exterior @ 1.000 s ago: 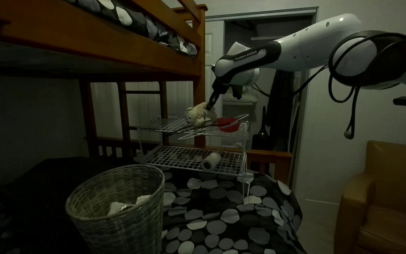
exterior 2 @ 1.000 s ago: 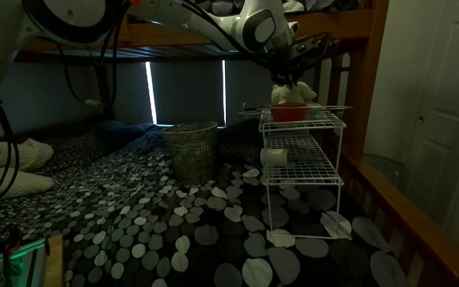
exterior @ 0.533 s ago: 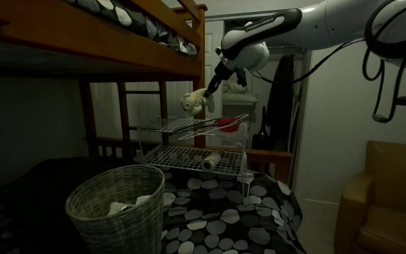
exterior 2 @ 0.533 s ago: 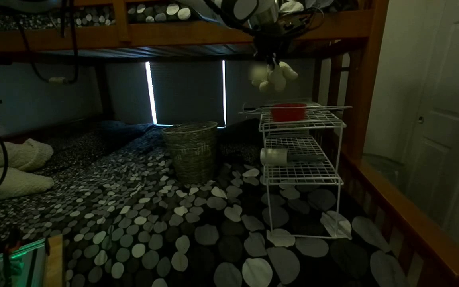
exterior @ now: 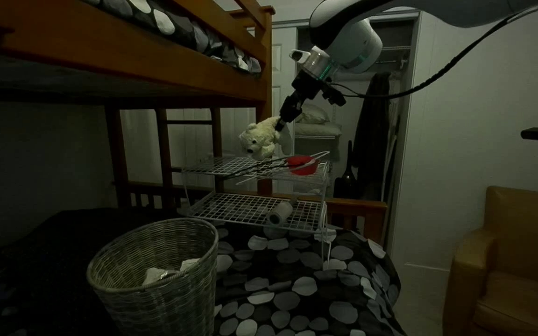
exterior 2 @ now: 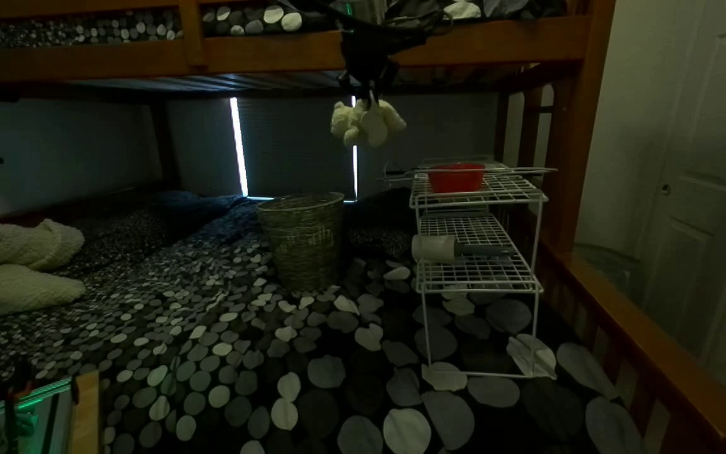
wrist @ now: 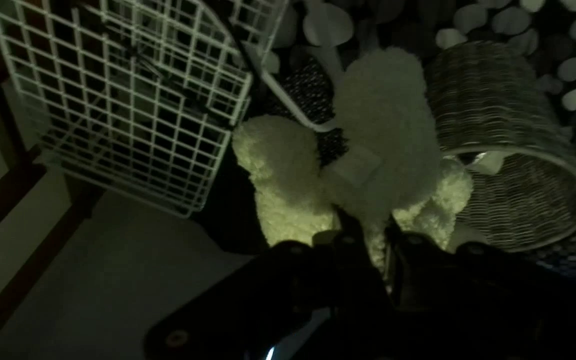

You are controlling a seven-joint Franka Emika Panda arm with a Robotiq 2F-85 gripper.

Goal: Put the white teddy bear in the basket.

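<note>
The white teddy bear [exterior: 259, 139] hangs from my gripper [exterior: 279, 125] in the air, with its face tipped downward. In an exterior view the bear [exterior 2: 374, 124] is left of the wire rack and higher than the basket [exterior 2: 303, 246], slightly to the basket's right. In the wrist view my gripper [wrist: 365, 217] is shut on the middle of the bear [wrist: 388, 130], and plush shows between the fingers. The woven basket [exterior: 171, 303] stands upright on the bed, and white things [exterior: 157, 274] lie inside it. In the wrist view the basket [wrist: 488, 100] is to the right of the bear.
A white wire rack [exterior: 231, 210] stands on the bed, with a red bowl [exterior: 302, 165] and hangers [exterior: 250, 179] on top. A white cylinder [exterior 2: 433, 248] lies on its lower shelf. The upper bunk's wooden rail [exterior 2: 287, 53] runs overhead, near the arm in an exterior view.
The bear was on the rack's top shelf a second ago. My gripper has lifted it off and carried it sideways, away from the rack and toward the basket's side. The basket has not moved.
</note>
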